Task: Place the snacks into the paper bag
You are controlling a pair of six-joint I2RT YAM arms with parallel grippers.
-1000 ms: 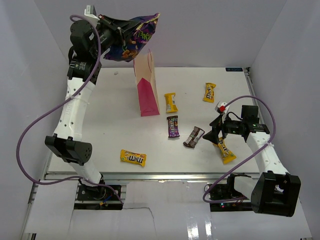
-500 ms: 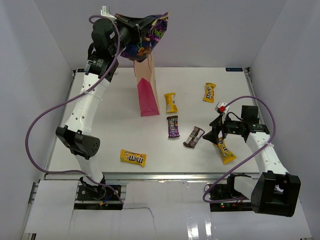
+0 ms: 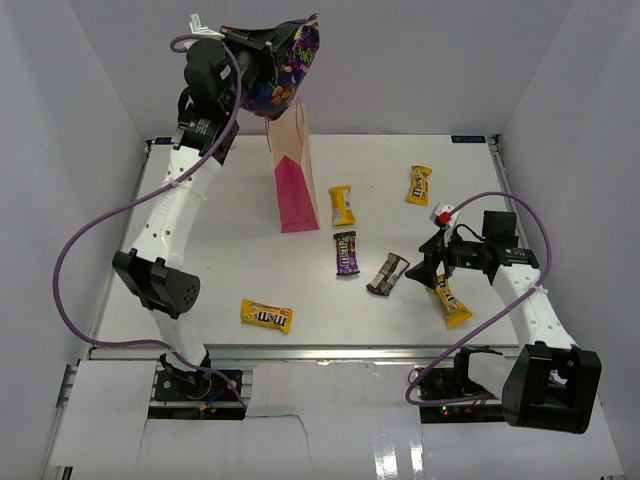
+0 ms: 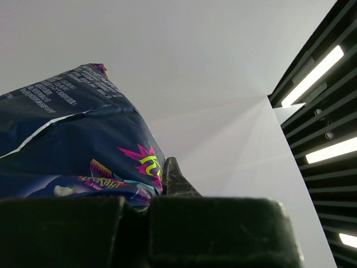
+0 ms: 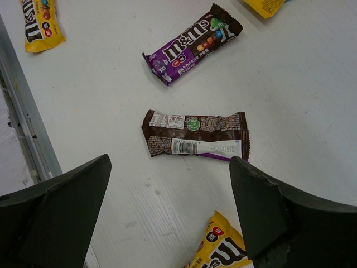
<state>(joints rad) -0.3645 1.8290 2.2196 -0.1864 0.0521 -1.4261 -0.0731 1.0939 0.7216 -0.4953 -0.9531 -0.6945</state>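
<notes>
The left arm (image 3: 165,215) and the right arm (image 3: 530,310) share 1 look: slim white moulded shells between chunky black joint housings with rounded ends. A thin lilac cable (image 3: 56,285) runs in a loose loop along the left arm, and a matching cable (image 3: 500,193) arcs over the right. Small coloured wires (image 3: 205,395) show at the left base. The right arm's lowest joint is a big black block (image 3: 550,385). A small white piece with a red spot (image 3: 438,213) sits by the right wrist. The right gripper (image 3: 425,262) has 2 matte black, broad, wedge-shaped fingers (image 5: 61,218); the left gripper (image 3: 258,48) is black too
</notes>
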